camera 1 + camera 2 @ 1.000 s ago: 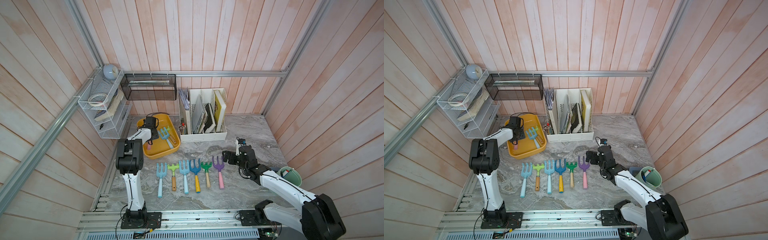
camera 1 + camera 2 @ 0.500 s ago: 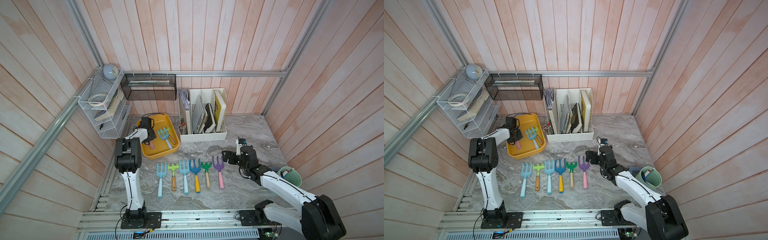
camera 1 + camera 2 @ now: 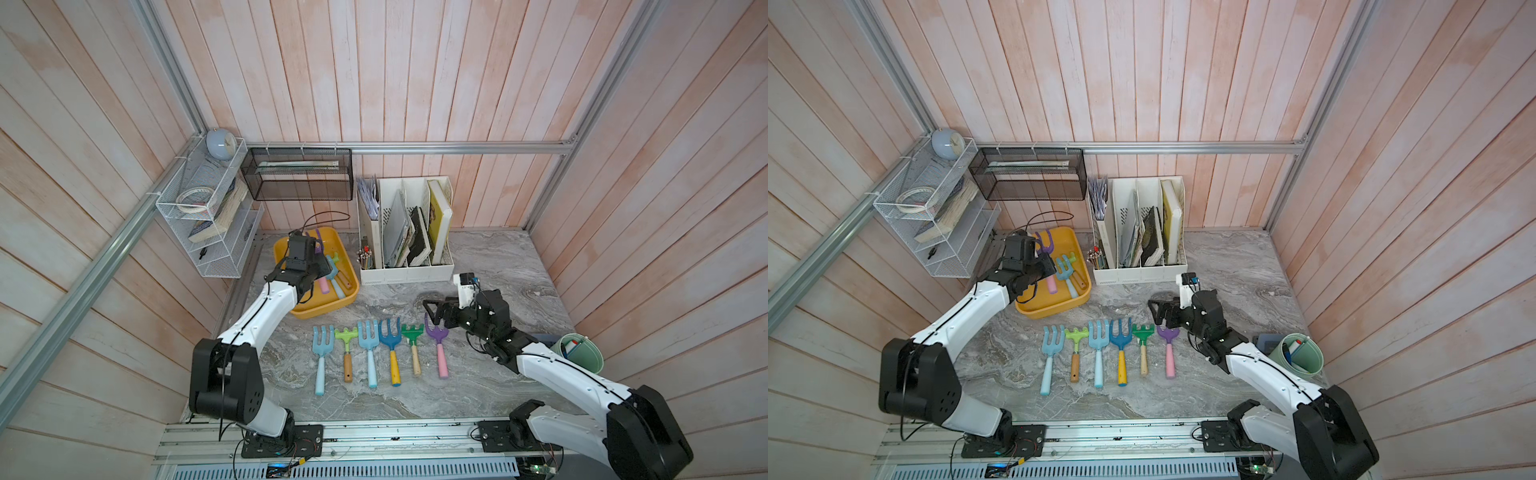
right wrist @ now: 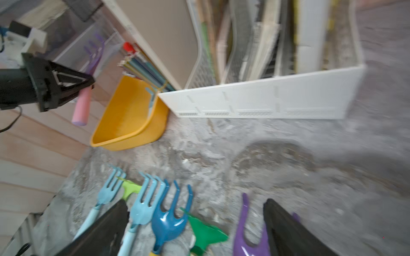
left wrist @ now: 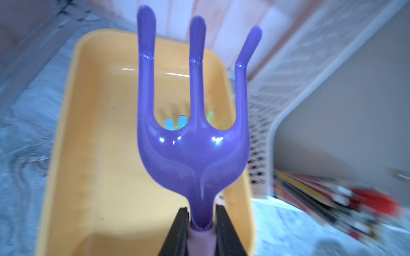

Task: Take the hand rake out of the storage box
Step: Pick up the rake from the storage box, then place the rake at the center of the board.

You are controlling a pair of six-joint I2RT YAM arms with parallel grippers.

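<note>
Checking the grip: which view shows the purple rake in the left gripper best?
The left wrist view: the purple rake fills the frame, the left gripper shut on its neck. The right wrist view shows it small, pink handle sticking out past the jaws. In both top views the wrist hides its middle.

On my feed I see pale pink plank walls (image 3: 415, 83) closing the cell at the back and on both sides; aluminium rails (image 3: 457, 147) run along them and up the corners; the table (image 3: 498, 266) is grey and marbled, evenly lit, with only soft shadows; a white wire shelf (image 3: 224, 253) hangs on a side wall; a black mesh basket (image 3: 297, 189) hangs from the back rail; a white file organizer (image 3: 407, 275) stands against the back wall; a metal track (image 3: 395, 436) edges the near side.
</note>
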